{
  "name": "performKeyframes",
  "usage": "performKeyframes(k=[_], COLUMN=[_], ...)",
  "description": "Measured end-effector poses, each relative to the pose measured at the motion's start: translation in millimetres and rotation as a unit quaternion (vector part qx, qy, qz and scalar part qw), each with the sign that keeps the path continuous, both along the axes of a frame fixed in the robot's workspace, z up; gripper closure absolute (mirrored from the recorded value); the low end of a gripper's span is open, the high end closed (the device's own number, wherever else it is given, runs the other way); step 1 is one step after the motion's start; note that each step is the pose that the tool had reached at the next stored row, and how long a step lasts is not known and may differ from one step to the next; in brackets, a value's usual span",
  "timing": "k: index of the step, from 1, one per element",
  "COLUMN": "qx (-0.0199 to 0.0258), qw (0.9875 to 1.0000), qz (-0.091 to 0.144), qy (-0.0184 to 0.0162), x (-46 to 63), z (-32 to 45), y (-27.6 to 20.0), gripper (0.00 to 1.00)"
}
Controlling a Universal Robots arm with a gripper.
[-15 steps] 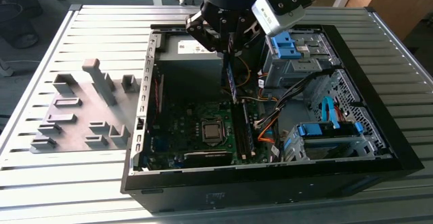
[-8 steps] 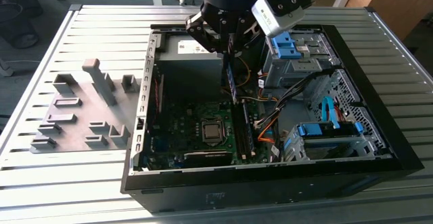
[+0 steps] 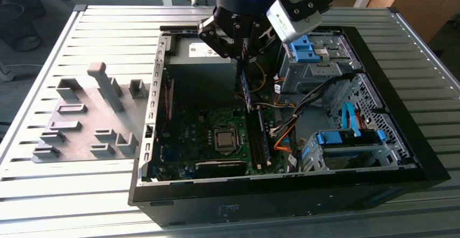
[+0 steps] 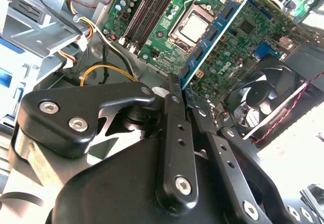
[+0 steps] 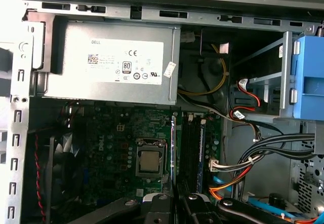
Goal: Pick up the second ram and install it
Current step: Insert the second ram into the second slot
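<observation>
Above the open computer case [image 3: 402, 162] in the exterior view, you see the gripper [image 3: 244, 57] with its jaws closed on the second ram [image 3: 245, 84], which hangs edge-on straight down from them. The stick's lower end sits just above the motherboard [image 3: 201, 141], close to the memory slots [image 3: 262, 141]. A grey plastic tray [image 3: 86, 119] lies on the slatted table [image 3: 43, 195], well apart from the jaws towards the exterior view's left.

Turning to the second wrist view, you see the second ram [image 4: 212, 34] reaching out from between the black fingers [image 4: 174, 133], its blue-green board and dark chips passing beside the processor socket [image 4: 192, 26]. A fan [image 4: 268, 100] sits beside the jaws.

From the first wrist view, the second ram [image 5: 173, 143] appears as a thin strip running out from the jaws, between the processor socket [image 5: 150, 160] and the memory slots [image 5: 192, 143]. The power supply [image 5: 109, 62] lies beyond the stick's far end.
</observation>
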State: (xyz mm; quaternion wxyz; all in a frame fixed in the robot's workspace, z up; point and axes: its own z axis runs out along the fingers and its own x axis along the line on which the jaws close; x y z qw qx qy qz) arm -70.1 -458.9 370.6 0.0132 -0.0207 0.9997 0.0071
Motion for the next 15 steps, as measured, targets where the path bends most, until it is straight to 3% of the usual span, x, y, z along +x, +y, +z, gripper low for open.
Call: performKeyframes(k=[9,10,15], qx=[0.0000,0.0000,0.0000], qw=[1.0000,1.0000,1.0000], qz=[0.000,0.000,0.000], qy=[0.0000,0.0000,0.0000], x=[0.0,0.0,0.0], z=[-0.9,-11.1,-11.5], y=[0.0,0.0,0.0], gripper=[0.86,0.86,0.86])
